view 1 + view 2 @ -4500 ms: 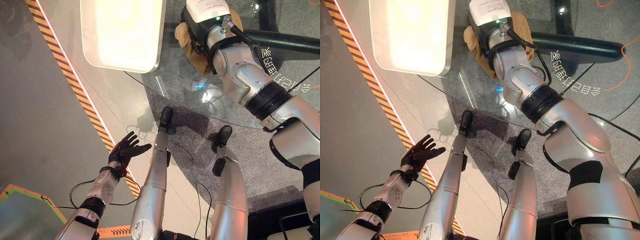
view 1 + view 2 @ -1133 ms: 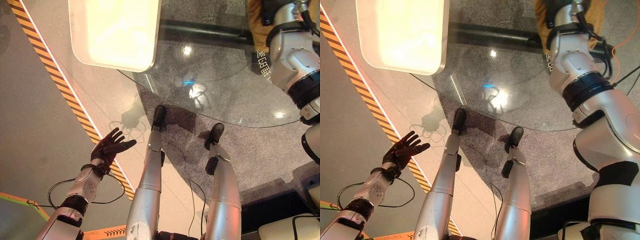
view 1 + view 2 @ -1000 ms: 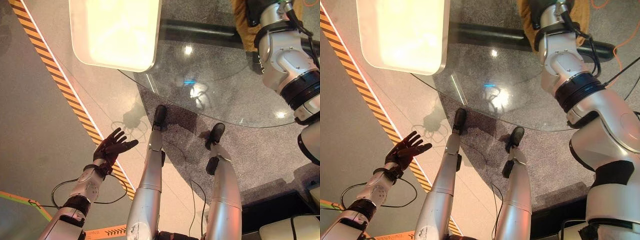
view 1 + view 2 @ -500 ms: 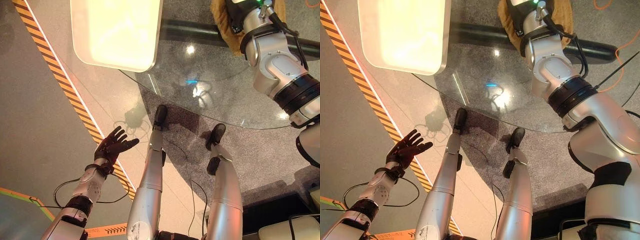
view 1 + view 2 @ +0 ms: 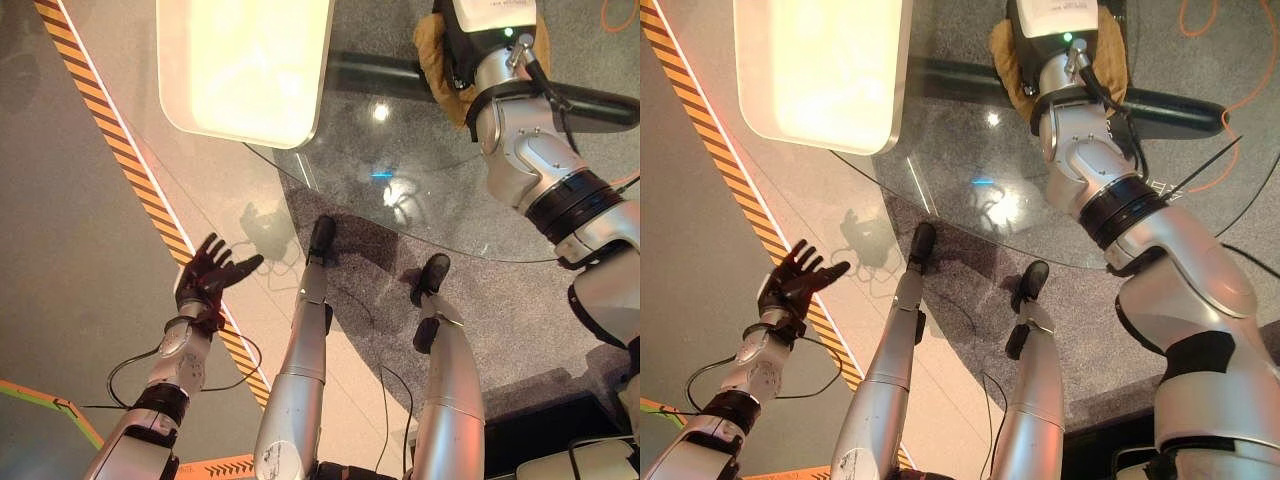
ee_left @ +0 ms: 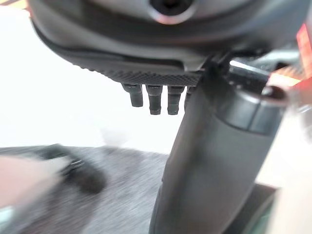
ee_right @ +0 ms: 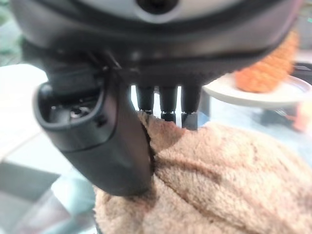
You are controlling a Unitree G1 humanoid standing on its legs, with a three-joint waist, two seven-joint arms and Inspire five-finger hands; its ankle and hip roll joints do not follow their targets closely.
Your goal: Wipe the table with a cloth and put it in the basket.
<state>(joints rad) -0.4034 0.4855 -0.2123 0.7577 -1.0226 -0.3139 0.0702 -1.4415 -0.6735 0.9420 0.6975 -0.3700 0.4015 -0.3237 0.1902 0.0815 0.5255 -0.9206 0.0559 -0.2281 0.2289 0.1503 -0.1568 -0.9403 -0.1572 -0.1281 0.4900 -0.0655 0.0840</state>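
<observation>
Tan fleecy cloth (image 7: 214, 180) lies under my right hand (image 7: 161, 105), fingers curled into it on the glass worktop (image 5: 440, 190), while my left hand (image 5: 208, 275) hangs spread.

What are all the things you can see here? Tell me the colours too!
glass table: one, see-through, in front of the robot
cloth: one, tan and fluffy, on the far side of the table under the right hand
white tray: one, bright white, at the table's far left edge
plate: one, white, past the cloth
fuzzy thing: one, orange, on the plate
striped tape: one line, orange and black, on the floor to the left
left hand: one, dark, open, out over the floor on the left
right hand: one, dark, on the cloth
</observation>
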